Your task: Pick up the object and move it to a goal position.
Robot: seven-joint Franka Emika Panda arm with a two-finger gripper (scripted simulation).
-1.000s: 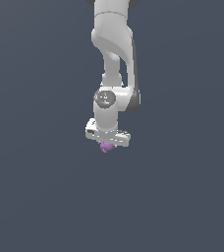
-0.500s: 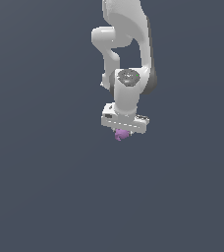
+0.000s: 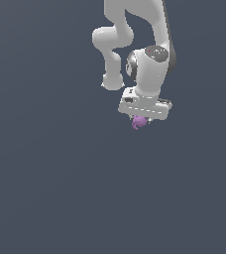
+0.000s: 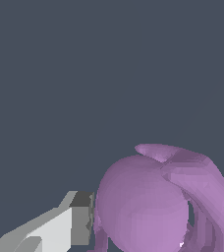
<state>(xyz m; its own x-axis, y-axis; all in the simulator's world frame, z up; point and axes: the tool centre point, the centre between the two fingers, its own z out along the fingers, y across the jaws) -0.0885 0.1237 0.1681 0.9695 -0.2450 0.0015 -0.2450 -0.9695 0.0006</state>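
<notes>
The object [image 3: 139,122] is a small purple, lumpy, roundish thing. In the exterior view it hangs just under the white gripper [image 3: 141,119], which is shut on it, well above the grey ground. In the wrist view the purple object [image 4: 153,202] fills much of the picture, and one grey-tipped finger [image 4: 79,216] presses against its side. The other finger is hidden behind the object. No goal marker shows in either view.
The white arm [image 3: 144,54] reaches down from the top of the exterior view. The rest of both views is a plain dark grey-blue background.
The gripper, with the purple object in it, has moved towards the exterior view's right and upward. The arm has swung and bent with it.
</notes>
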